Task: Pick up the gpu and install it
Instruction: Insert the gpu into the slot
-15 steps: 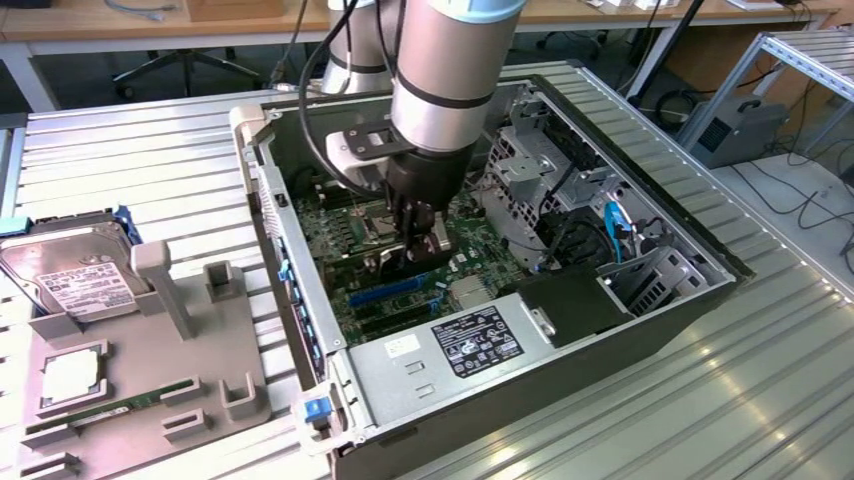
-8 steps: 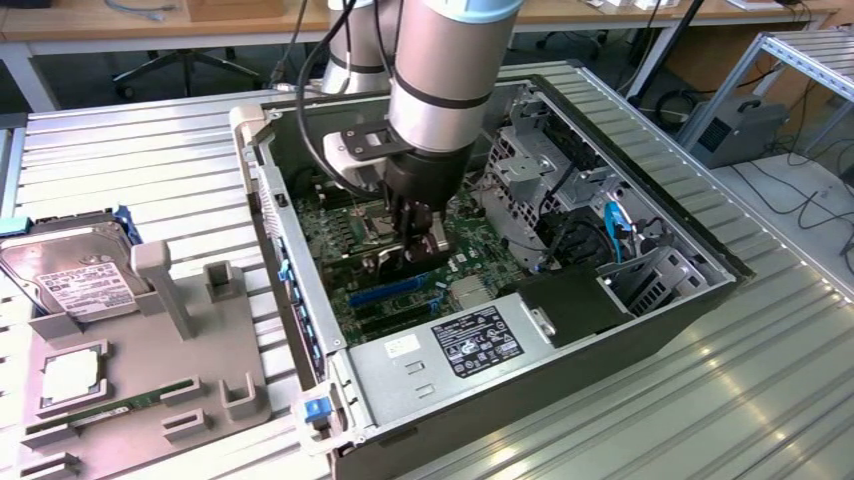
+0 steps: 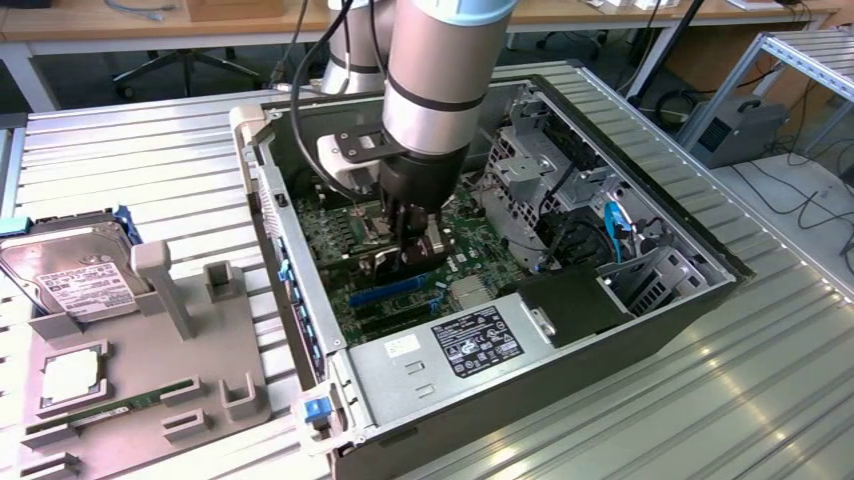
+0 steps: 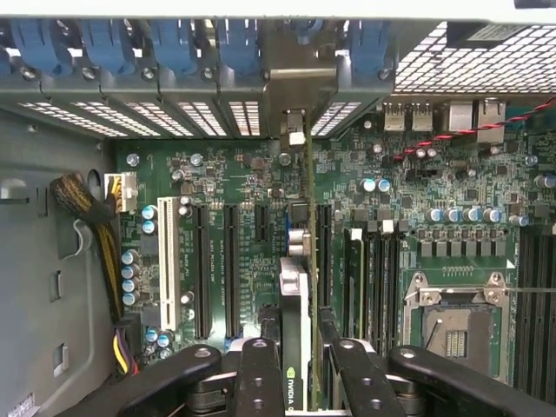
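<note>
Arm's reaching down into the open computer case point(image 3: 694, 290), gripper point(image 4: 295, 369) clamped tight on the graphics card point(image 4: 295, 287), one finger on each face. Card's standing on edge over the motherboard point(image 4: 234, 174), between the long black slots and the memory slots, with its metal bracket end up against the case's back wall. Can't tell if it's actually seated in a slot. Hard drive point(image 3: 67, 265) and memory stick point(image 3: 107, 410) sit on the grey tray point(image 3: 147, 370) beside the case
</note>
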`<state>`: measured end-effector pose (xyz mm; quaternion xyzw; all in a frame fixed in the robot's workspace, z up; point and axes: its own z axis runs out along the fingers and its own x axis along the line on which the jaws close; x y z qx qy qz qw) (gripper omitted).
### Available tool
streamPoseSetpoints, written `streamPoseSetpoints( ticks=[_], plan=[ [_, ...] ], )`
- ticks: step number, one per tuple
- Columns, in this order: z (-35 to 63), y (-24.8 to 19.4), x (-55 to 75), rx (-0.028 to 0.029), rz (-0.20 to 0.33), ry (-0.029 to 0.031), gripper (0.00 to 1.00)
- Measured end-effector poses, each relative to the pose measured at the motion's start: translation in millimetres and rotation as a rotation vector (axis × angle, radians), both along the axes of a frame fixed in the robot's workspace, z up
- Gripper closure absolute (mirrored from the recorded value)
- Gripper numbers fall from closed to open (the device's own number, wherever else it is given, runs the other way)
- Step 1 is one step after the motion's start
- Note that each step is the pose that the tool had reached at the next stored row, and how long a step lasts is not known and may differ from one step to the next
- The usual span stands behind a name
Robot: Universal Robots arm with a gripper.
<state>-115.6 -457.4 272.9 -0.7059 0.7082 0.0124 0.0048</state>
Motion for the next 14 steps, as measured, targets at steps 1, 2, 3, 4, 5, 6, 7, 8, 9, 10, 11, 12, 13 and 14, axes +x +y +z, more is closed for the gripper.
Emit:
streamPoseSetpoints(
  ticks=[1, 2, 3, 4, 5, 6, 7, 8, 9, 10, 11, 12, 13, 14],
  plan=[
    [-0.4, 0.0, -0.2, -0.0001, 0.0, 0.0001, 0.73],
    [-0.4, 0.0, -0.3, 0.0, 0.0, 0.0001, 0.73],
    [-0.5, 0.1, -1.1, 0.0002, 0.0, -0.0002, 0.73],
    [-0.5, 0.0, -1.9, 0.0002, 0.0, -0.0007, 0.73],
    [-0.5, 0.0, -2.0, 0.0001, 0.0, -0.0006, 0.73],
    [-0.5, 0.0, -2.0, 0.0001, 0.0, -0.0007, 0.73],
    [-0.5, 0.0, -2.0, 0.0001, 0.0, -0.0006, 0.73],
    [-0.1, 0.0, -2.0, 0.0001, 0.0, -0.0001, 0.73],
    [1.0, 0.0, -1.9, 0.0, 0.0, 0.0008, 0.73],
    [2.0, 0.0, -1.7, 0.0002, 0.0, 0.0019, 0.73],
    [2.1, 0.0, -1.5, 0.0005, 0.0, 0.0028, 0.73],
    [2.1, 0.0, -1.2, 0.0006, 0.0, 0.0037, 0.73],
    [2.2, -0.1, -0.2, 0.0004, -0.002, 0.0048, 0.73],
    [2.2, -0.3, 0.9, 0.0003, -0.004, 0.0053, 0.73]
  ],
)
